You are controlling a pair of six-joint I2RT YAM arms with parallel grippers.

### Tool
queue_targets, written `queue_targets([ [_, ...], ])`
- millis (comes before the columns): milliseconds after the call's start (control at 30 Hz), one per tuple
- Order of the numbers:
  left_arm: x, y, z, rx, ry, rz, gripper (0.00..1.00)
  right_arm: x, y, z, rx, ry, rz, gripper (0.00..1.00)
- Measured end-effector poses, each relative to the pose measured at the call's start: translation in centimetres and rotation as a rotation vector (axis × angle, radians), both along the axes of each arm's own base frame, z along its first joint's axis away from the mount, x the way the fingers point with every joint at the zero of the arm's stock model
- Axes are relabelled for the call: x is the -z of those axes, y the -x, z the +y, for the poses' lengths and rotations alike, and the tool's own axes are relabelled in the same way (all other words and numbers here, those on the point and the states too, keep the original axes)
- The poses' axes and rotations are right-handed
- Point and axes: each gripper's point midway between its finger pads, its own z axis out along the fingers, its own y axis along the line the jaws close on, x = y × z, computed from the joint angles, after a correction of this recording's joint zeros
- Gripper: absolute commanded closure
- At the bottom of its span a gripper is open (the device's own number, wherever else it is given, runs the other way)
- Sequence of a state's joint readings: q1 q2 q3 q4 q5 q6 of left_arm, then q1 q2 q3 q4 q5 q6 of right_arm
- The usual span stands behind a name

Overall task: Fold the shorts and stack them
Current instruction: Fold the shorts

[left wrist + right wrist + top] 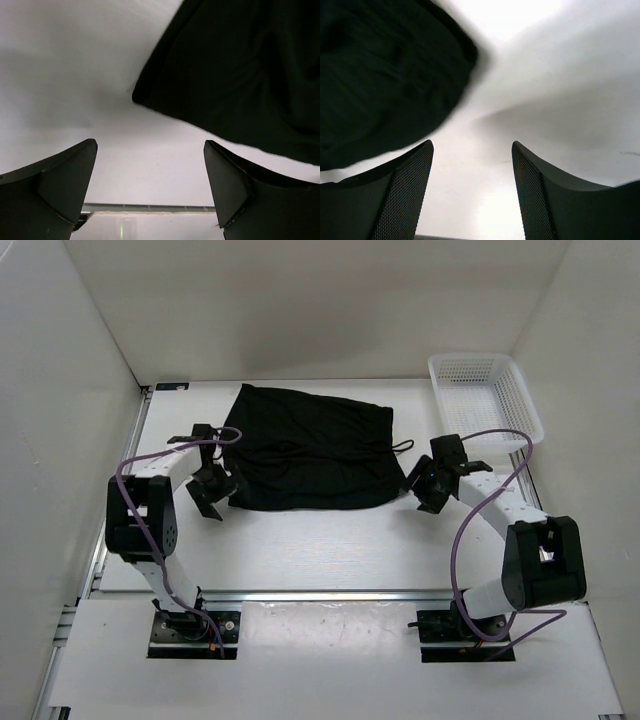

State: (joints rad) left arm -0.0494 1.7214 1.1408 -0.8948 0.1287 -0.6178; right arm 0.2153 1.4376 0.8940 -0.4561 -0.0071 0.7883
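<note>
Black soft-fabric shorts (310, 450) lie spread toward the far edge of the white worktop (330, 550), midway between its sides; the left gripper (212, 492) and right gripper (425, 488) flank them, fingers spread apart, holding nothing.

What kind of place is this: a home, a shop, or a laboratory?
Most likely a laboratory robot cell. Plain white panels enclose a white table, the left arm and right arm are bolted at its near edge, and black shorts and a mesh basket lie on it.
</note>
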Motion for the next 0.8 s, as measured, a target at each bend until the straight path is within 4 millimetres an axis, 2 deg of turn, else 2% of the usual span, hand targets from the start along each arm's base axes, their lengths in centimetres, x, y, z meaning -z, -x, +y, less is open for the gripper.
queue_targets([
  [133,1.3,-0.5,-0.2,-0.003,-0.002,0.014,0.14,1.0,2.0,-0.4,-0.014,-0.003,0.040,0.31],
  [167,1.3,-0.9,-0.2,-0.004,-0.003,0.011,0.32,0.9,2.2,-0.4,-0.011,-0.015,0.039,0.31],
  [233,1.5,-1.9,-0.2,-0.014,-0.003,0.004,0.88,0.8,2.3,-0.8,0.003,-0.046,0.033,0.31],
  [300,2.1,-2.7,-0.2,-0.010,-0.006,-0.004,0.90,0.9,2.0,-1.1,0.019,-0.073,0.027,0.31],
  [400,2.5,-2.7,-0.2,-0.008,-0.008,0.008,0.90,1.6,1.3,-1.1,0.024,-0.108,0.039,0.31],
  [633,0.5,-2.7,-0.1,-0.010,-0.011,-0.056,0.90,3.8,-1.1,0.5,0.001,-0.176,0.069,0.43],
  [700,0.1,-2.7,-0.1,-0.010,-0.010,-0.070,0.90,3.9,-1.8,0.8,0.006,-0.187,0.057,0.49],
  [800,0.2,-2.3,0.0,-0.010,-0.010,-0.065,0.90,4.3,-3.3,1.1,0.006,-0.190,0.048,0.70],
])
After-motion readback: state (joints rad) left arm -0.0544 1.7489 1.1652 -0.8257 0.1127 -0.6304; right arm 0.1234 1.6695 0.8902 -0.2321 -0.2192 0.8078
